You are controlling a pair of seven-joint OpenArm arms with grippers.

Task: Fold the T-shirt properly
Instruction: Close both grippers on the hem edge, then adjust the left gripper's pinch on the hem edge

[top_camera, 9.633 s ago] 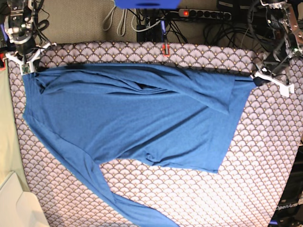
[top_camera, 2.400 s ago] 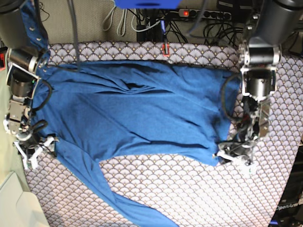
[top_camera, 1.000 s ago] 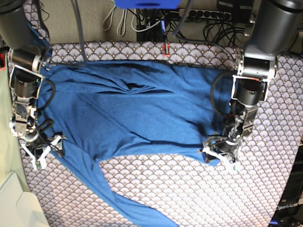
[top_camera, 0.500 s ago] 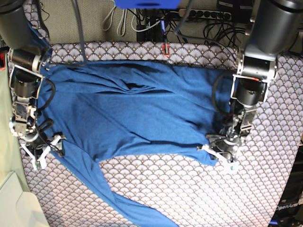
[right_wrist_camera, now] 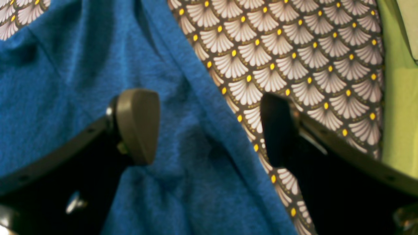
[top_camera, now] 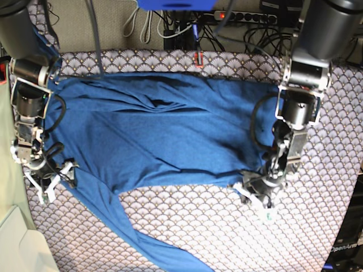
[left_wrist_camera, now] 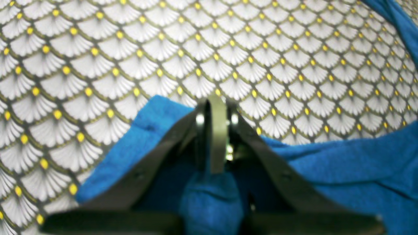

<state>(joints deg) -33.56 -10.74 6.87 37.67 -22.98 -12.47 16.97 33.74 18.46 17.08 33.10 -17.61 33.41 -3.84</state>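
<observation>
**Reaching for the first corner, no fold made yet**

Judging by how things lie, I am only at the start. My T-shirt (top_camera: 164, 133) lies spread open across the tabletop (top_camera: 238, 238), its body reaching from about nine o'clock to three o'clock in the base view, and one long sleeve trails away toward six o'clock. No part of it is laid over another in a tidy fold; only a few loose wrinkles show near twelve o'clock.

My left pincer (left_wrist_camera: 214, 130) is closed above the hem corner at about four o'clock of the shirt; the wrist view shows blue cloth lying beneath the closed jaws. My right pincer (right_wrist_camera: 209, 130) stands released, jaws wide apart, straddling the shirt's edge at about eight o'clock, one jaw over cloth and one over the patterned tabletop. It grasps nothing.

Left to do, as I judge it: take hold on both sides, lift, and make every fold, sleeves included.

Count: one T-shirt, one tabletop, two pincers.
</observation>
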